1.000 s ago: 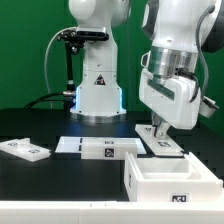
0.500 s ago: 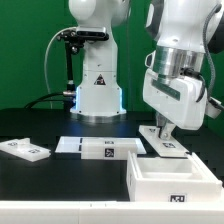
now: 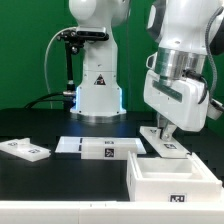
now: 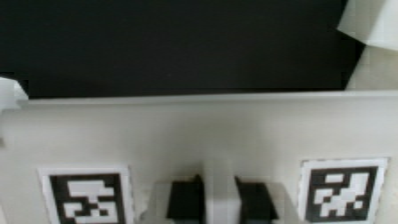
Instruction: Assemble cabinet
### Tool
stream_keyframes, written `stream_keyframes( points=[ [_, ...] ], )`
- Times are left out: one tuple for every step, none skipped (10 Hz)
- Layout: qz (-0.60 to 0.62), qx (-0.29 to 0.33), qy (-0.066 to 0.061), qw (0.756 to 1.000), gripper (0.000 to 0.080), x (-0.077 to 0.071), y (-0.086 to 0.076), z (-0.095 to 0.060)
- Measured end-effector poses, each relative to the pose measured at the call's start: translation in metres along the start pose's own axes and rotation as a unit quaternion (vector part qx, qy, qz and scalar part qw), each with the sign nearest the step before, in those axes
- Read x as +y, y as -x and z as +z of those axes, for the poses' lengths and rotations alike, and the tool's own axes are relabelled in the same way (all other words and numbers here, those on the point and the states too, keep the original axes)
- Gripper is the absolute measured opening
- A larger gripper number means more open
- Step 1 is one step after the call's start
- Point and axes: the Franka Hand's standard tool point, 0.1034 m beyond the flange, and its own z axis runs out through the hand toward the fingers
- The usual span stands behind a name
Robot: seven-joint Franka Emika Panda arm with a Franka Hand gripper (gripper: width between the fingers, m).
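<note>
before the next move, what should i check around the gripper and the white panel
1. Gripper above the white panel: ok, fingers reach down to it.
2. Grip on the panel: ok; fingers look close together in the wrist view, closed on its upright tab.
3. Cabinet opening faces up: ok.
4. Gap between panel and cabinet: cannot tell, they overlap in the exterior view.
5. Marker board uncovered: ok.
6. Small white part far from the arm: ok.
</note>
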Motion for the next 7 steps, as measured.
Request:
stream_keyframes(
  points=[
    [0.0,0.001,-0.002,1.0,0.0065,-0.004,0.0,-0.001],
    [0.0,0.003,-0.005,1.0,0.0065,-0.008,0.0,-0.002],
    [0.0,0.004,-0.007,1.0,0.0065,-0.012,-0.002,-0.002],
    [0.001,0.006,-0.009,1.0,0.0065,-0.015,-0.004,-0.002],
    [0.001,0.01,-0.01,1.0,0.0065,-0.019,-0.005,-0.001],
    [0.006,0.016,-0.012,1.0,0.0065,-0.026,-0.006,0.001],
    [0.032,0.02,-0.008,0.999,0.0065,-0.032,-0.004,0.003]
  ],
)
